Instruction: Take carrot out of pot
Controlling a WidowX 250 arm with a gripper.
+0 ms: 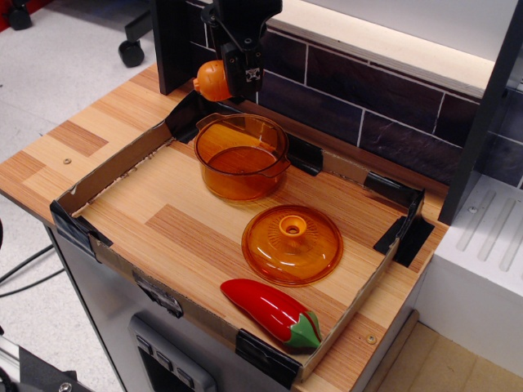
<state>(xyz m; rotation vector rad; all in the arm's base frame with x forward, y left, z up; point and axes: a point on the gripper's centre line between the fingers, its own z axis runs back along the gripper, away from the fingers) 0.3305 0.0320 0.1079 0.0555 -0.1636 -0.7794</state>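
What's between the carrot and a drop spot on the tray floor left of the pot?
Nothing visible. The end effector holds the carrot in the air above the back-left rim of the pot. The tray floor left and front of the pot is bare; the lid and pepper lie further forward-right.

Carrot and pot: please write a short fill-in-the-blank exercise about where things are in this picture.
1. The gripper holds the carrot ____ the pot.
2. The pot has nothing inside, so it is ____.
3. The lid lies between the pot and the red ____.

Missing words: above; empty; pepper
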